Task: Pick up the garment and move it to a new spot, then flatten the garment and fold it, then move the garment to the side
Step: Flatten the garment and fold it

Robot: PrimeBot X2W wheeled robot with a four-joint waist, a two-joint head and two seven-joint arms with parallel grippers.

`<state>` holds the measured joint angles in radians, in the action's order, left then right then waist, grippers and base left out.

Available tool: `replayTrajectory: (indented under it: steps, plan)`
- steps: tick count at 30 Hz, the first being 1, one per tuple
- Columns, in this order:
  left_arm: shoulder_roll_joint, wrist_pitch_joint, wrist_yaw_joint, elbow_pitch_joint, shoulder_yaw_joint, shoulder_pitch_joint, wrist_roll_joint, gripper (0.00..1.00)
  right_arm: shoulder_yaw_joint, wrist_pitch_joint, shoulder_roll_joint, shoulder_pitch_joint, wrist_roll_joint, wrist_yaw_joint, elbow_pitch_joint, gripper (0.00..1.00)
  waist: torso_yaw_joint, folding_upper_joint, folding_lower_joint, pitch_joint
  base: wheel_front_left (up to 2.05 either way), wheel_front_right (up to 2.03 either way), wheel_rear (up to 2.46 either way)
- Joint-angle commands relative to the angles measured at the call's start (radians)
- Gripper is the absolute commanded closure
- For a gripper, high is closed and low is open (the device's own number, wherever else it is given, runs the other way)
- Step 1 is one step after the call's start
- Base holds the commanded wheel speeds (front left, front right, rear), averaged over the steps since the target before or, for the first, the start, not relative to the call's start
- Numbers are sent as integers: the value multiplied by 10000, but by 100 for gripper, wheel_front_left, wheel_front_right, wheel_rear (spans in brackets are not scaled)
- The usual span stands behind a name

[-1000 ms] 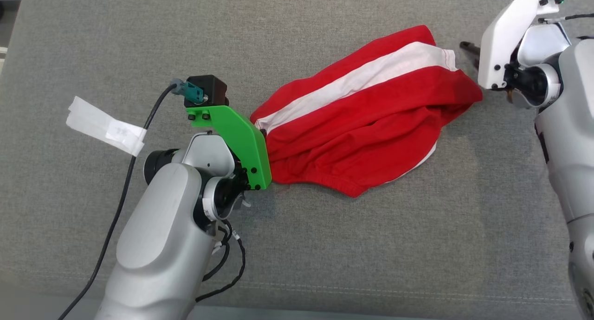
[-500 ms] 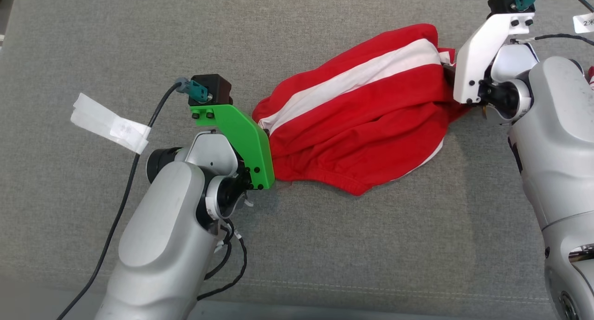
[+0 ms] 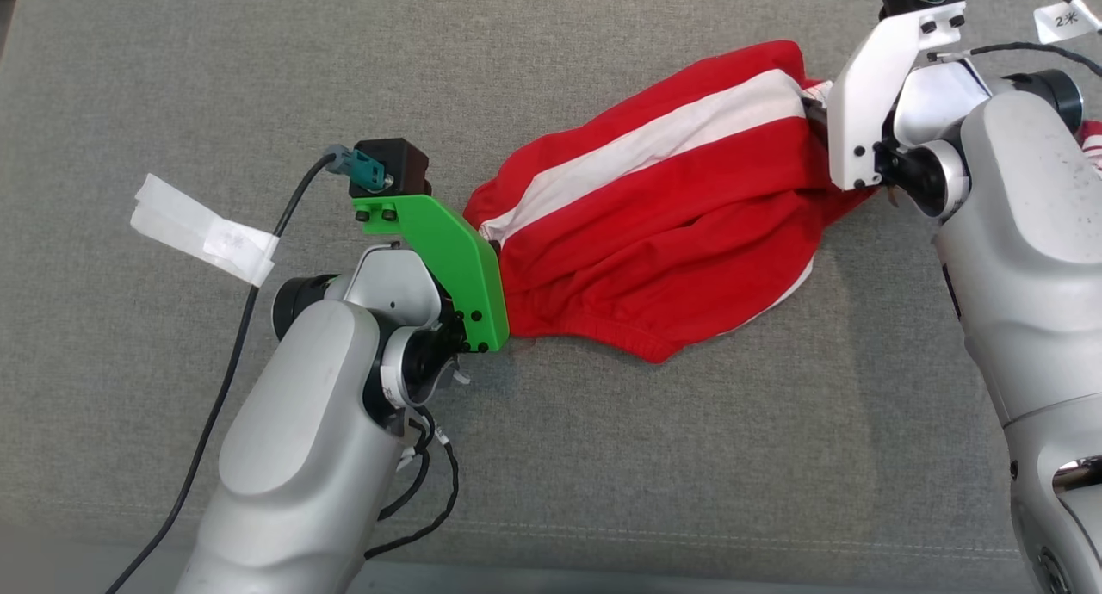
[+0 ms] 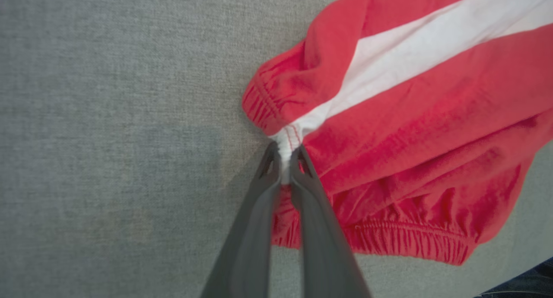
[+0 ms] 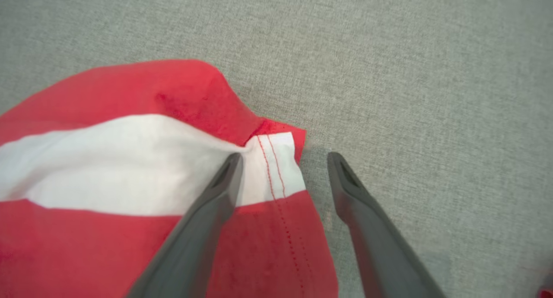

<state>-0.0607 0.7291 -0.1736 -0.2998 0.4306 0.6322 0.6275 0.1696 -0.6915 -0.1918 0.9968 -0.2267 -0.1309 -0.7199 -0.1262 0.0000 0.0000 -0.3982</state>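
Note:
The garment is a pair of red shorts with a white stripe, lying crumpled on the grey fabric surface. My left gripper is shut on the white end of the waistband at the garment's left edge; in the head view a green bracket hides its fingers. My right gripper is open at the garment's far right end. Its left finger rests over the stitched white hem corner, and its right finger is over bare grey fabric beside it.
A white paper tag hangs on the left arm's black cable. A scrap of red-and-white striped cloth shows at the head view's right edge. Something dark blue sits at the left wrist view's bottom right corner.
My right arm has swung in from the right to the garment's hem end, and its jaws have spread wider. The left gripper has kept its hold in place.

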Motion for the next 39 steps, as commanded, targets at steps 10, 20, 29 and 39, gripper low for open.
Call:
replayTrajectory:
  steps: [10, 20, 29, 39]
  plan:
    - [-65, -47, 10, -8, 122, 245, 86, 100, 10, 52, 113, -216, 196, 3, 51, 7, -145, 0, 0, -231, 0, 0, 0]
    - [-49, -135, 8, -155, 166, 224, 201, 100, 205, -31, 6, -440, 1072, 4, 953, 0, -67, 0, 0, -76, 0, 0, 0]
    - [-45, -137, 2, -101, 265, 311, 253, 100, 341, -406, 67, -871, 771, 3, 1169, 51, -111, 0, 0, -226, 0, 0, 0]
    - [-76, -364, 68, -181, 226, 337, 303, 100, 564, -74, -56, -937, 795, 4, 1627, 100, -51, 0, 0, -87, 0, 0, 0]
